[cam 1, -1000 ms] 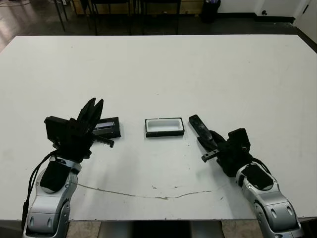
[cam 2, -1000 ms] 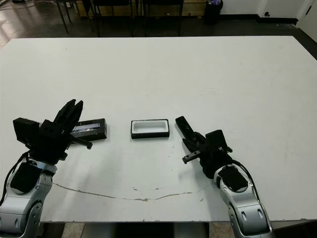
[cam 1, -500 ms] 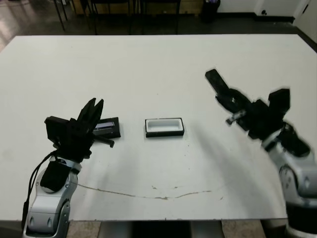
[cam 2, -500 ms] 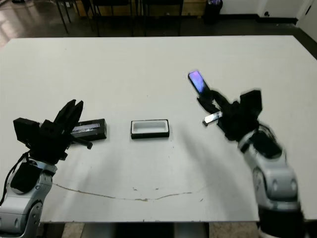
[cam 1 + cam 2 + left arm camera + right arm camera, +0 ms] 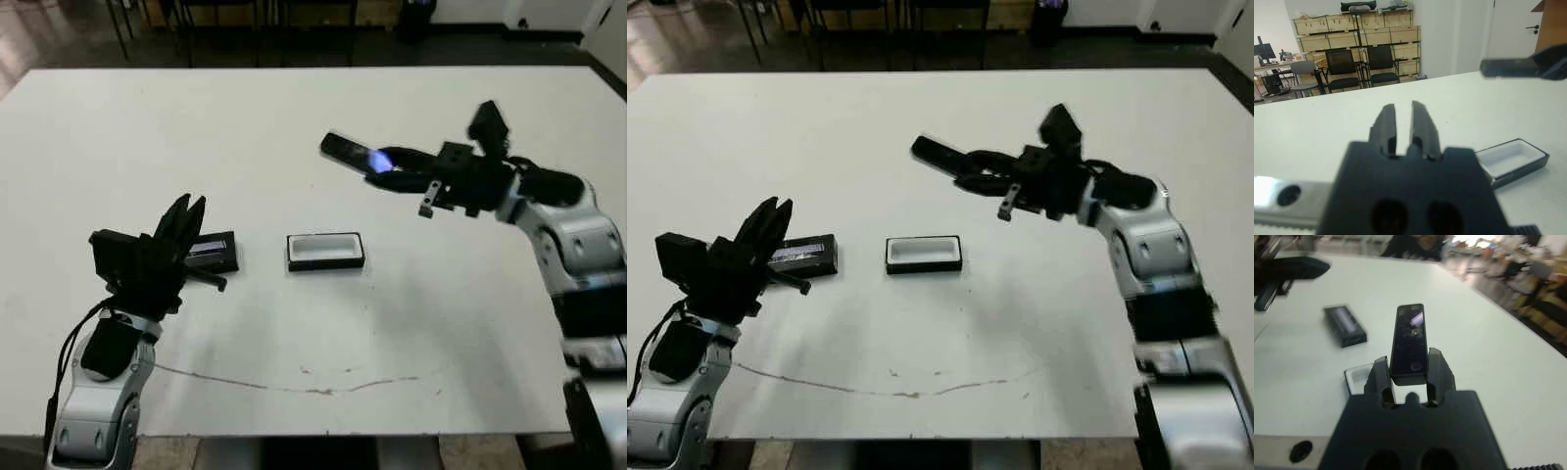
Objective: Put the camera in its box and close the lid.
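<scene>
Up above the white table (image 5: 294,137), the right gripper (image 5: 392,179) has the camera (image 5: 349,154) pinched between its two black fingers, the bar sticking out level toward the robot's left, clear of the tabletop, with a bluish glint where it meets the fingers. From the right wrist view the grip is plain: both fingers (image 5: 1438,369) press the camera's near end, and the rest of the bar juts out past them. Down on the table sits the box (image 5: 325,251), open, white lining showing, nothing in it at all. It lies nearer the robot than the raised camera and a touch to its left. Beside the box, on the robot's left with a gap of bare table between, the lid (image 5: 212,252) lies flat, its pale strip visible. The left gripper (image 5: 186,219) hangs in front of the lid's left end and hides part of it; its fingers (image 5: 1386,126) stand close together with only a thin slit between them, gripping nothing.
</scene>
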Tool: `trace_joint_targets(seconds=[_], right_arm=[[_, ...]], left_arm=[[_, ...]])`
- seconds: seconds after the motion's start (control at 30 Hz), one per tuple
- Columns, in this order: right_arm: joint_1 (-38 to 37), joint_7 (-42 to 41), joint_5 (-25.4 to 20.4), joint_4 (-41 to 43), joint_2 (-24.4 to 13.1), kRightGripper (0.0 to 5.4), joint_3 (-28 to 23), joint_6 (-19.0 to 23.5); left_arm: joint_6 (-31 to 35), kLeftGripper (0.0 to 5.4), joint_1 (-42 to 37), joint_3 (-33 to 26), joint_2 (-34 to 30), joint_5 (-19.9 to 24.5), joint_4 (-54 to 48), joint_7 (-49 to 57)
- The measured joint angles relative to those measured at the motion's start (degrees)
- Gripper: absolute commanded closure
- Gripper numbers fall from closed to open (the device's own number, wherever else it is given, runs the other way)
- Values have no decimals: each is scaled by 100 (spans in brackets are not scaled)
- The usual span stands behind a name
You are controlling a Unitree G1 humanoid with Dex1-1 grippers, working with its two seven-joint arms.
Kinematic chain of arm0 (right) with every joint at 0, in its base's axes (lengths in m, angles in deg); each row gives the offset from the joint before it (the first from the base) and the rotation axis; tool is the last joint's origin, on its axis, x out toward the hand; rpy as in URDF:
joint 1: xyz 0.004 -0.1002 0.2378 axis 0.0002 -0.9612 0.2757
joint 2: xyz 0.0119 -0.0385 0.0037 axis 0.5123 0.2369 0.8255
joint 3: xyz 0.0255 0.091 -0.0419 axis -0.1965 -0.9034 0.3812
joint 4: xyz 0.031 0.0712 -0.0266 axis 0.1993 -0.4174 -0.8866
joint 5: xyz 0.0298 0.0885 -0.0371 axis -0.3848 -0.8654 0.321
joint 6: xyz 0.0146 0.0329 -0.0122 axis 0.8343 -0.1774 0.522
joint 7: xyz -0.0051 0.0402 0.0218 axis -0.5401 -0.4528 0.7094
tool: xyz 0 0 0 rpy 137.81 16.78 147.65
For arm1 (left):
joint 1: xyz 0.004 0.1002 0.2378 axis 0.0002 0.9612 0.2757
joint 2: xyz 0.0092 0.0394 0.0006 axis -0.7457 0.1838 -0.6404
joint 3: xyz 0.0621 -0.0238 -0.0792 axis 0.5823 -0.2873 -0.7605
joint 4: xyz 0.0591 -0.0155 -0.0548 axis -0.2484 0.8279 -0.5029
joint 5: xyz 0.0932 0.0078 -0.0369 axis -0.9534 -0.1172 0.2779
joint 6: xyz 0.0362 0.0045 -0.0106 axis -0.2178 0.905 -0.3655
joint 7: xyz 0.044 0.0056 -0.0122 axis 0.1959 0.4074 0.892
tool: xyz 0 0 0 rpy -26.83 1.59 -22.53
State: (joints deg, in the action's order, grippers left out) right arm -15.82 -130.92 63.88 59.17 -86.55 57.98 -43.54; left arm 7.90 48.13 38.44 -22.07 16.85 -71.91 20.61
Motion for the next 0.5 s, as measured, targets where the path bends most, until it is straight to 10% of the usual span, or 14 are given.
trace_joint_targets(seconds=[0.5], right_arm=[[1404,-1599,1293,-1901,92,540,1122,-517]], left_arm=[[79,540,-12,-1,-1,2,-2,14]])
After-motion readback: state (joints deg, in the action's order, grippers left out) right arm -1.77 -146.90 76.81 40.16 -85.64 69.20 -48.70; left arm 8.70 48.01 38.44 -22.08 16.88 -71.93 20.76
